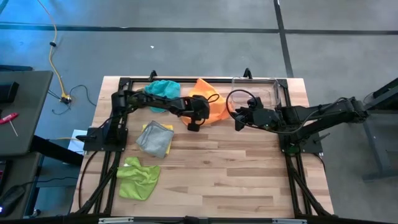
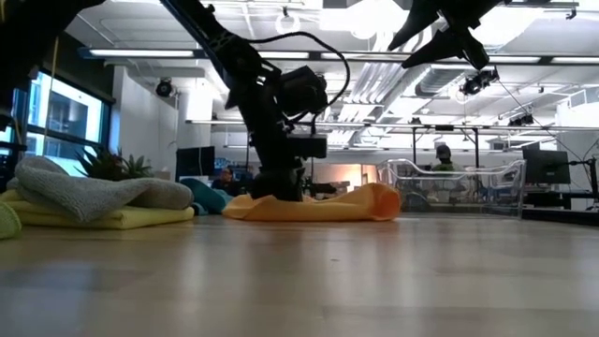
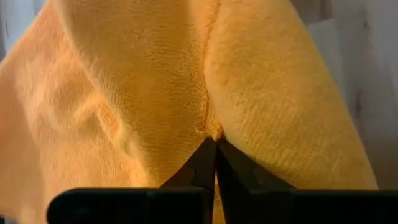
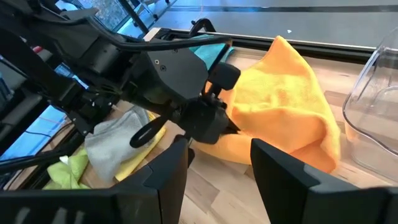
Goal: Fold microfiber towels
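Your left gripper (image 1: 193,126) is down on the counter (image 1: 236,174) with its jaws pinched together on a fold at the edge of the orange towel (image 1: 210,98), which lies crumpled at the far middle beside the clear bin (image 1: 273,90). Your right gripper (image 1: 238,122) hovers raised just beside it, jaws partly apart and holding nothing. The teal towel (image 1: 163,88) sits behind the left arm; grey (image 1: 155,140) lies on yellow (image 1: 149,126), lime green (image 1: 137,177) nearer the front left

Orange towel (image 1: 210,94) bunched, teal (image 1: 163,88), grey (image 1: 155,140), lime (image 1: 138,178) crumpled
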You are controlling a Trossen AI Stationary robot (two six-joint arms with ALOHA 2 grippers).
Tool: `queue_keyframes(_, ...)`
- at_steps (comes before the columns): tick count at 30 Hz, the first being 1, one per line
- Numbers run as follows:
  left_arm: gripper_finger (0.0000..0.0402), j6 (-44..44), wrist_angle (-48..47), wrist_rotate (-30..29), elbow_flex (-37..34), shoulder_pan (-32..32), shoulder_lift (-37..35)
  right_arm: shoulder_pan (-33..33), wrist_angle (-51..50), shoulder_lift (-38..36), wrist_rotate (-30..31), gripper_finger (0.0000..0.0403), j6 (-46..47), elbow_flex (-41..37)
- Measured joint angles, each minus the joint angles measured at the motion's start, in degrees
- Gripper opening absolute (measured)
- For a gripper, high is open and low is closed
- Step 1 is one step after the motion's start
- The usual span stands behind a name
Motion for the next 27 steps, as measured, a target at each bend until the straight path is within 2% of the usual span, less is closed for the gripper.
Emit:
queue_keyframes(3,0.0001,-3.2,-1.4,0.9,0.0,-2.1,-1.9,0.0,0.0,0.0,0.0,0.0167,0.0,0.0)
queue_keyframes(8,0.0000,-14.0,-3.4,3.9,0.0,-7.6,-4.9,0.0,-0.1,0.0,0.0,0.0167,0.0,0.0)
queue_keyframes(12,0.0000,-22.4,-2.6,4.0,-0.1,-14.0,-5.3,0.0,-0.1,0.0,0.0,0.0167,-0.5,0.0)
queue_keyframes(16,0.0000,-30.5,2.5,4.3,-3.0,-21.2,-5.3,0.4,-0.1,0.0,0.0,0.0167,-0.5,0.0)
queue_keyframes(19,0.0000,-36.7,3.0,4.3,-4.2,-26.3,-5.3,1.0,-0.1,0.0,-0.2,0.0167,-1.4,0.0)
queue_keyframes(21,0.0000,-40.2,3.0,4.8,-4.2,-29.5,-5.3,1.3,-0.1,0.0,-1.6,0.0167,-1.6,0.0)
queue_keyframes(25,0.0000,-45.1,2.9,5.5,-3.9,-35.4,-6.1,2.5,-0.1,0.2,-8.5,0.0167,-2.0,0.0)
queue_keyframes(27,0.0000,-47.2,2.2,3.2,-3.7,-37.5,-7.7,3.8,-0.5,0.8,-11.0,0.0167,-1.3,0.0)
